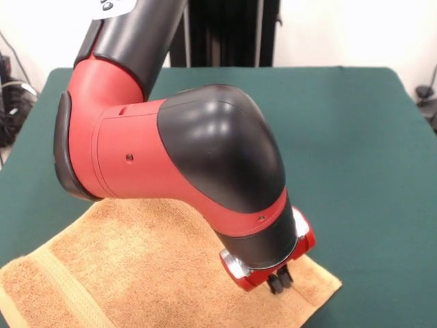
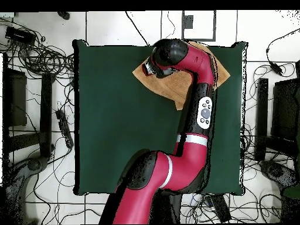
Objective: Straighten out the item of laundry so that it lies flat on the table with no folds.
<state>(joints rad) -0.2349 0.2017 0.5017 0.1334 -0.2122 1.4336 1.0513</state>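
The orange-tan towel lies on the dark green table at the picture's lower left, with a paler woven band near its left end. Its right corner points toward the table's right side. My gripper comes down onto the towel just inside that right corner, and its tips touch or nearly touch the cloth. My arm's elbow hides the towel's far part. In the overhead view the towel lies skewed against the table's top edge, and my gripper is over its left corner.
The towel reaches the table edge nearest the front camera. Wide bare green cloth spreads to the right and behind it. Cables and dark equipment lie on the floor around the table.
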